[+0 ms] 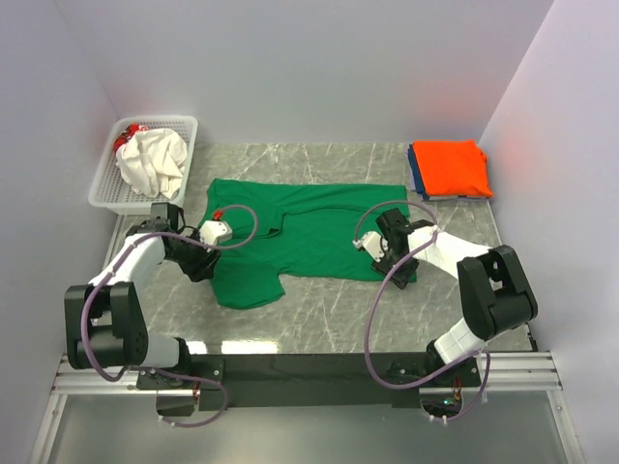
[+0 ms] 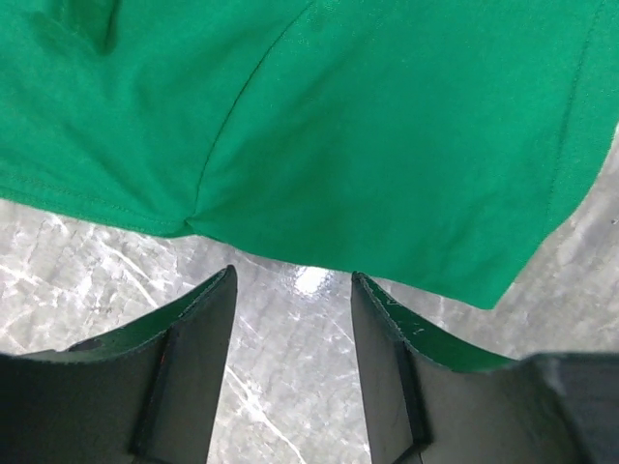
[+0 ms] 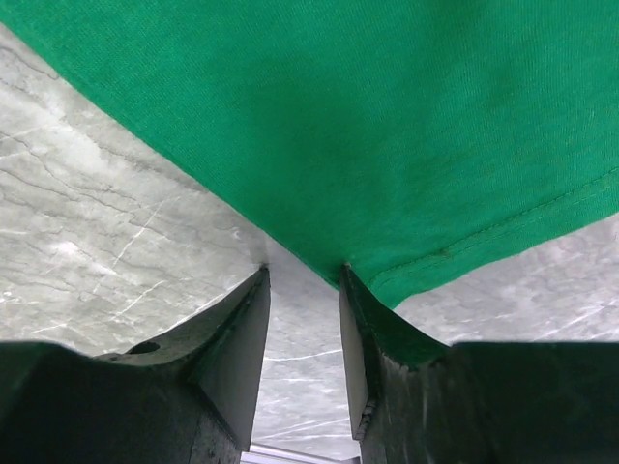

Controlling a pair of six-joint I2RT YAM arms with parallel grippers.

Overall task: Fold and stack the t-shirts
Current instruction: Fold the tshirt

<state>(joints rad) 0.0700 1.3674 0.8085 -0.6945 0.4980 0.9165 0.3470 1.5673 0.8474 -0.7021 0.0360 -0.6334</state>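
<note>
A dark green t-shirt (image 1: 319, 230) lies spread flat in the middle of the marble table, one sleeve toward the front left. My left gripper (image 1: 201, 263) is low beside that sleeve. In the left wrist view it (image 2: 293, 280) is open, bare marble between the fingers and the green shirt (image 2: 387, 145) just ahead. My right gripper (image 1: 397, 269) is at the shirt's front right corner. In the right wrist view it (image 3: 303, 275) is open, its tips at the shirt's hemmed edge (image 3: 406, 145). A folded orange shirt (image 1: 450, 166) lies on a folded blue shirt (image 1: 414, 176) at the back right.
A white lattice basket (image 1: 106, 184) stands at the back left and holds a cream-white shirt (image 1: 155, 162) and a bit of red cloth (image 1: 126, 141). Pale walls close in the back and both sides.
</note>
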